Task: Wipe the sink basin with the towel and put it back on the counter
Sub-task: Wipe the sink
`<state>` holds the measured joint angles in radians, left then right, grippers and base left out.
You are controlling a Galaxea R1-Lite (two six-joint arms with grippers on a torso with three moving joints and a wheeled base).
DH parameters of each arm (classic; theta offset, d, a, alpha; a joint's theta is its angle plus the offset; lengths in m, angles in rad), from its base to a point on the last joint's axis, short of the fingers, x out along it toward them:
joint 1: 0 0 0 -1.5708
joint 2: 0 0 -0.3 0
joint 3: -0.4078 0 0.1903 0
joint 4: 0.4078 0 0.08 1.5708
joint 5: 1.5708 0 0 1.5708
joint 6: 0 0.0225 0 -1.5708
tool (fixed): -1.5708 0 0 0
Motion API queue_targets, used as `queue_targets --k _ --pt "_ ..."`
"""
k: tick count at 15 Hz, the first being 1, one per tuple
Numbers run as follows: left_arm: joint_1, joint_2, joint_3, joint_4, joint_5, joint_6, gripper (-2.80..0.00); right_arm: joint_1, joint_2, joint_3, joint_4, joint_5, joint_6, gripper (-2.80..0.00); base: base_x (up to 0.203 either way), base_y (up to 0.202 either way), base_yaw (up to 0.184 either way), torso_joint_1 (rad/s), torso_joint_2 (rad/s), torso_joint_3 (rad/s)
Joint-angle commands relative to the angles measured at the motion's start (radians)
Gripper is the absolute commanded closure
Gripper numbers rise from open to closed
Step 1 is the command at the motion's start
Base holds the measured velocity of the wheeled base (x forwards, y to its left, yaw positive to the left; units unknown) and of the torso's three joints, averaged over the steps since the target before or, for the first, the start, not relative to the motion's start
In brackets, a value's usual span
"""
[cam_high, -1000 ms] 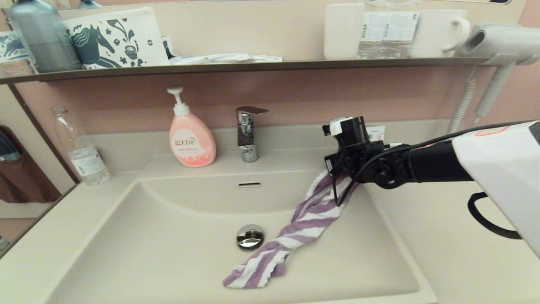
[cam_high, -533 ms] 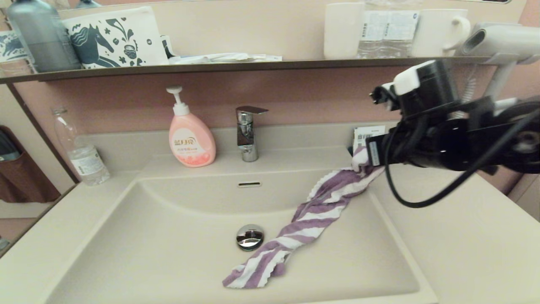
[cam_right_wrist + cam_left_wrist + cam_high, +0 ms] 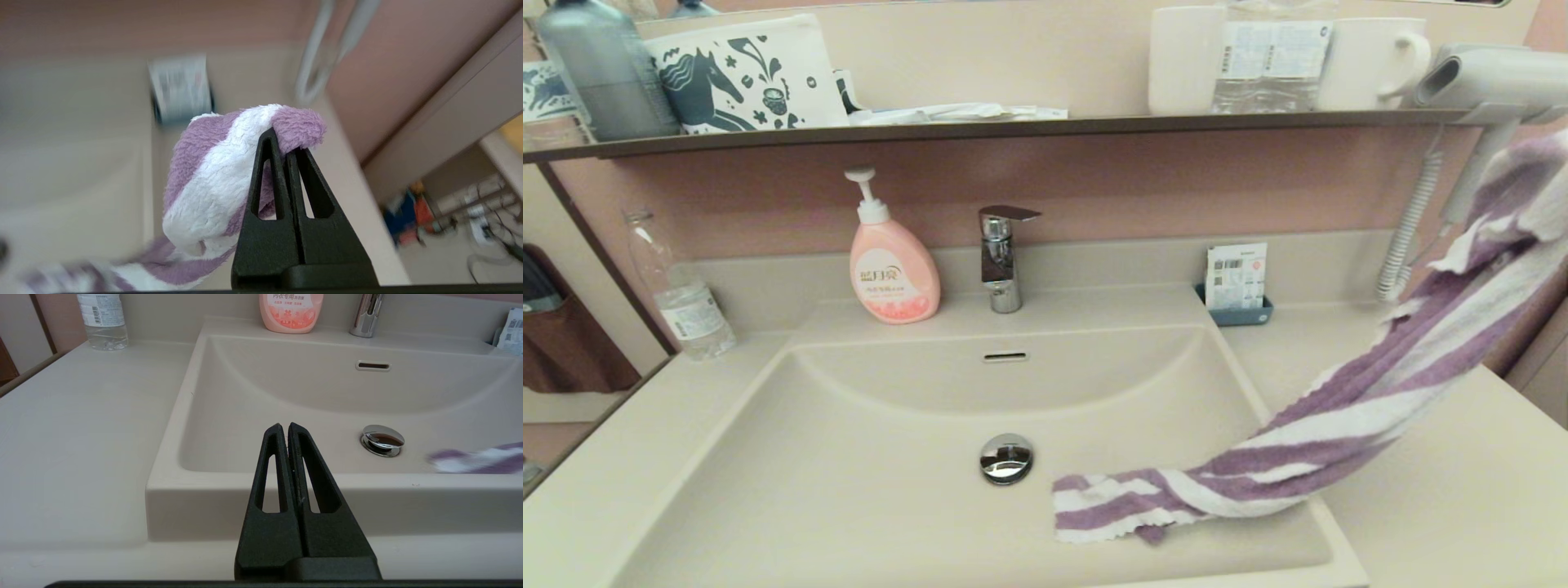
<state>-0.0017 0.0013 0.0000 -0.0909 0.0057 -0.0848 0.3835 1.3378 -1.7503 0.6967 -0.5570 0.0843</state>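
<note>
The purple-and-white striped towel [image 3: 1347,408] stretches from high at the right edge of the head view down over the sink basin's [image 3: 866,457] right rim. Its loose end lies on the basin floor, right of the chrome drain plug [image 3: 1006,457]. My right gripper [image 3: 286,143] is shut on the towel's [image 3: 216,171] upper end, above the counter [image 3: 1437,490] to the right of the basin; the head view does not show it. My left gripper [image 3: 284,426] is shut and empty, parked low in front of the basin's [image 3: 286,404] near rim.
A pink soap bottle [image 3: 892,265] and a chrome tap [image 3: 1003,257] stand behind the basin. A card holder [image 3: 1237,282] sits at the back right. A clear bottle [image 3: 682,298] stands at the back left. A hair dryer [image 3: 1486,90] hangs at the right under the dark shelf [image 3: 1013,126].
My right gripper has lifted and swung right, out of the head view, pulling the towel up. The towel's loose end has slid right across the basin floor.
</note>
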Motion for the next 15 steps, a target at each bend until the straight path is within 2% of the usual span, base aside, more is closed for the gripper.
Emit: queue_targets --k 1,3,6,9,11,13,15 --pt "0.0 0.0 0.0 -0.001 0.0 -0.001 0.0 -0.051 -0.024 -0.112 0.006 0.0 -0.008 0.0 0.0 0.0 0.0 0.0 0.0 0.0" --pt "0.0 0.0 0.0 -0.001 0.0 -0.001 0.0 -0.099 -0.007 -0.216 -0.014 0.003 -0.028 0.0 0.0 0.0 0.0 0.0 0.0 0.0" --pt "0.0 0.0 0.0 -0.001 0.0 -0.001 0.0 -0.155 0.01 -0.219 -0.208 0.001 -0.108 0.0 0.0 0.0 0.0 0.0 0.0 0.0" --pt "0.0 0.0 0.0 -0.001 0.0 -0.001 0.0 -0.2 0.038 -0.226 -0.283 -0.019 -0.124 0.0 0.0 0.0 0.0 0.0 0.0 0.0" --pt "0.0 0.0 0.0 -0.001 0.0 -0.001 0.0 -0.249 0.08 -0.227 -0.427 -0.058 -0.147 0.0 0.0 0.0 0.0 0.0 0.0 0.0" --pt "0.0 0.0 0.0 -0.001 0.0 0.0 0.0 -0.252 0.089 -0.227 -0.48 -0.092 -0.153 0.0 0.0 0.0 0.0 0.0 0.0 0.0" --pt "0.0 0.0 0.0 -0.001 0.0 -0.001 0.0 -0.254 0.104 -0.224 -0.571 -0.1 -0.196 0.0 0.0 0.0 0.0 0.0 0.0 0.0"
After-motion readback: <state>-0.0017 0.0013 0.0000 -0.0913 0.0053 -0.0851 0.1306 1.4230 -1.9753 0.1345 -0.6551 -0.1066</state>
